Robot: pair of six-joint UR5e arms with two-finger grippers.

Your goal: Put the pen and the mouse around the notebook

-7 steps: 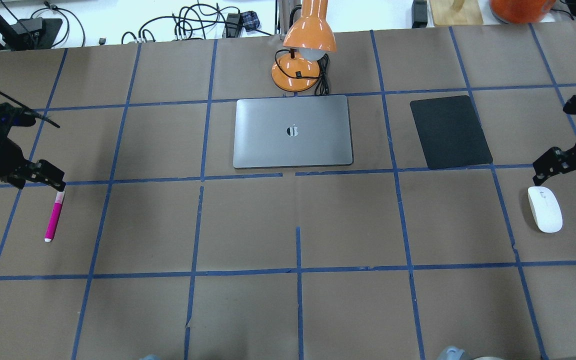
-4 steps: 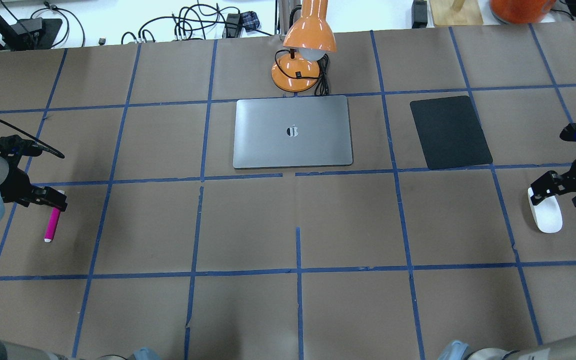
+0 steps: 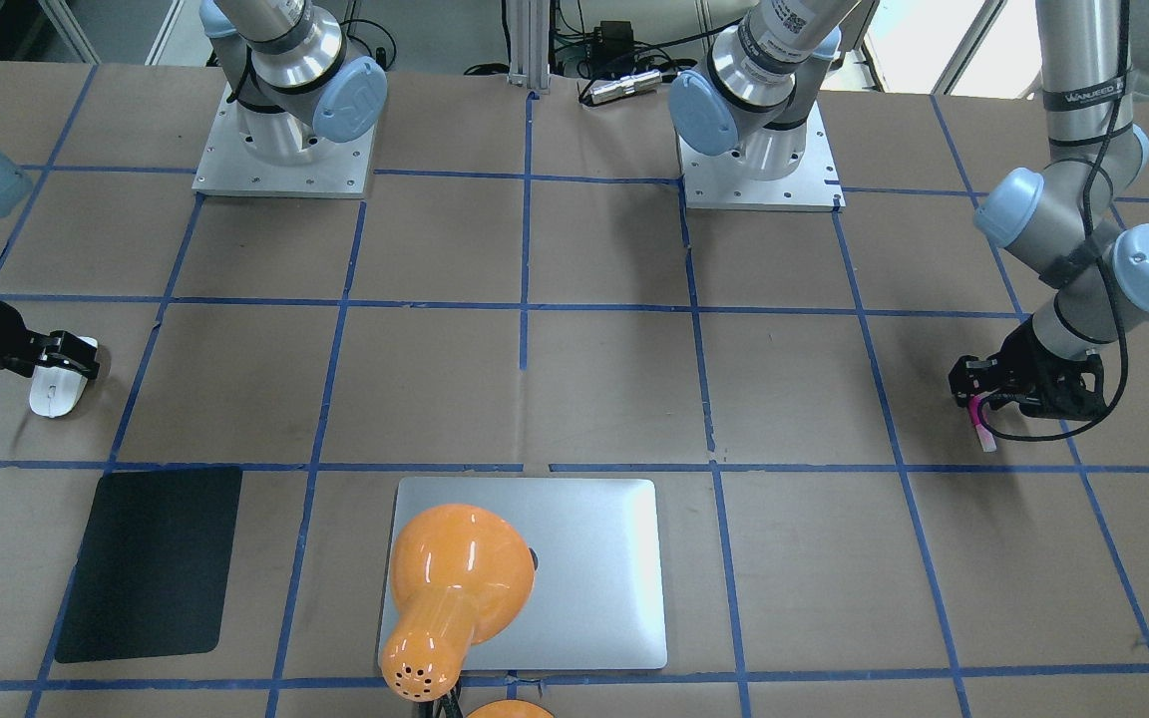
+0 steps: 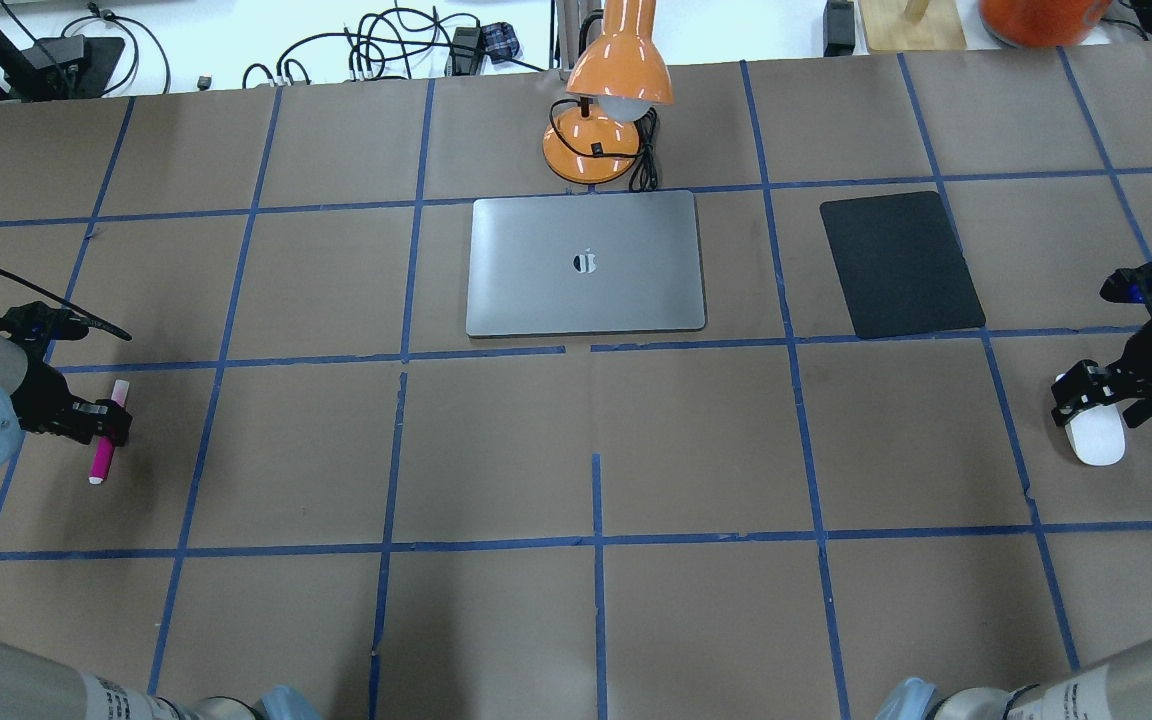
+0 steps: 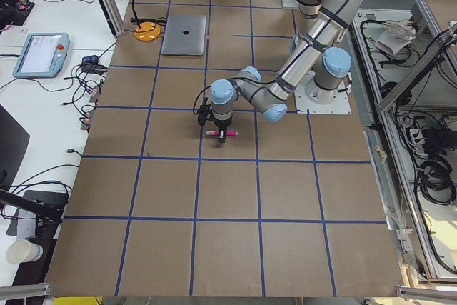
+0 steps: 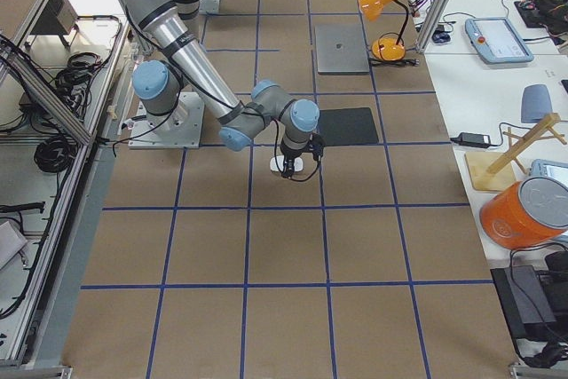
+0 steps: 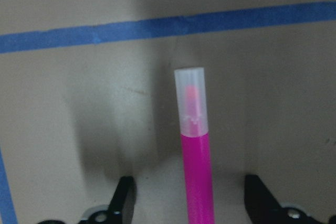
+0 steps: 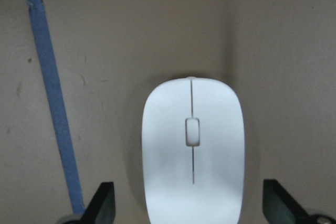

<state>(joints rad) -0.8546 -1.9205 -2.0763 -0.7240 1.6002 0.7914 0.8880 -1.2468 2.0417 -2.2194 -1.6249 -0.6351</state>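
The magenta pen [image 4: 99, 458] lies on the brown table at the far left, its pale end [image 7: 190, 98] pointing away from the robot. My left gripper [image 4: 102, 424] is low over its middle, open, with a fingertip [image 7: 124, 199] on either side and apart from it. The white mouse [image 4: 1096, 442] lies at the far right. My right gripper [image 4: 1102, 396] straddles it, open, with both fingertips [image 8: 103, 202] clear of its sides. The silver notebook [image 4: 586, 263] lies shut at the middle back, far from both grippers.
An orange desk lamp [image 4: 601, 130] stands just behind the notebook, its shade hanging over the lid in the front-facing view. A black mat [image 4: 901, 265] lies right of the notebook. Cables run along the table's back edge. Both arm bases [image 3: 283, 150] are bolted at the robot's side.
Both grippers have come toward the robot's side and dropped lower: the left now straddles the pen's middle, the right now straddles the mouse. Pen and mouse have not moved.
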